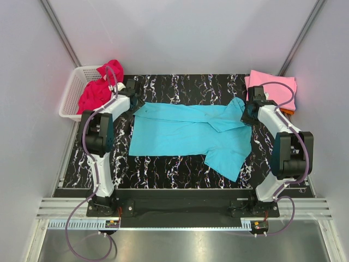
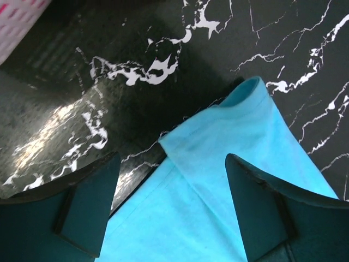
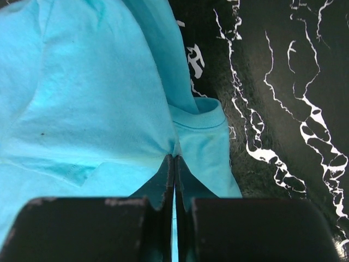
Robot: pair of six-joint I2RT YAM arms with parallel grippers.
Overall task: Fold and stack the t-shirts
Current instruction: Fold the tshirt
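The turquoise short-sleeved cloth t-shirt [image 1: 180,134] lies spread on the black white-veined marble mat [image 1: 185,87]. The right gripper [image 3: 173,159] is clamped on its edge at the mat's right. The left gripper [image 2: 172,164], jaws apart, straddles a corner at the mat's left. Seat that corner deep before closing.

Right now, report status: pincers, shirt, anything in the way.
Left pincer open, straddling turquoise t-shirt corner. Right pincer shut on its opposite edge. White basket and pink t-shirt lie off to the sides.
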